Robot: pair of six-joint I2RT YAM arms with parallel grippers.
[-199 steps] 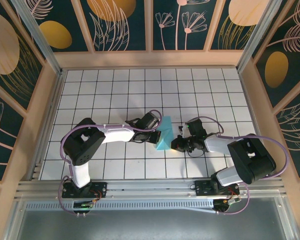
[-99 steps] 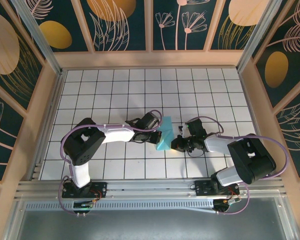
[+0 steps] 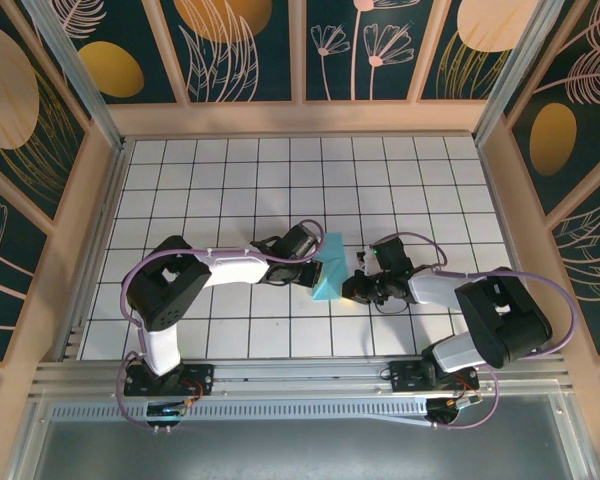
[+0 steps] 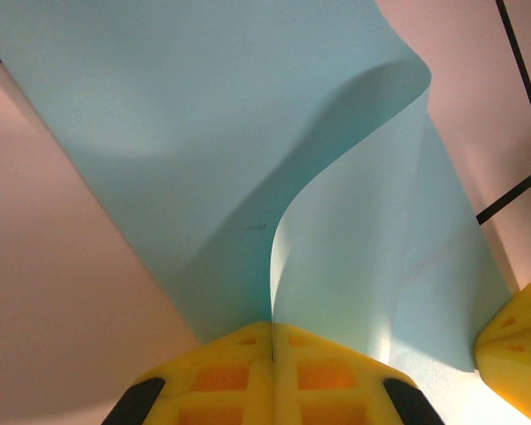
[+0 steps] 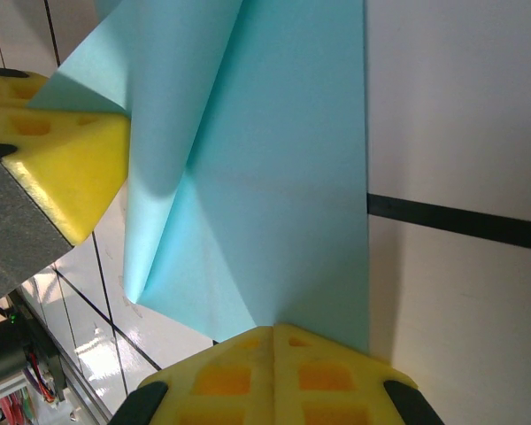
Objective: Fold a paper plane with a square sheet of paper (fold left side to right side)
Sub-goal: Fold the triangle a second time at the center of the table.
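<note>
The square sheet of paper (image 3: 331,258) is turquoise-blue and lies partly folded at the middle of the tiled table. My left gripper (image 3: 316,268) comes in from the left and is shut on a raised flap of the sheet. In the left wrist view that flap (image 4: 354,257) curls up from the seam of my closed yellow jaws (image 4: 272,329). My right gripper (image 3: 348,288) is at the sheet's near right edge, shut. In the right wrist view its closed tips (image 5: 273,329) rest on the flat creased paper (image 5: 274,177), with nothing seen between them. No paper plane shape shows.
The white grid table (image 3: 230,190) is walled by wooden rails and patterned panels (image 3: 300,50). The arm bases sit on a metal rail (image 3: 300,380) at the near edge. The two grippers are less than one tile apart.
</note>
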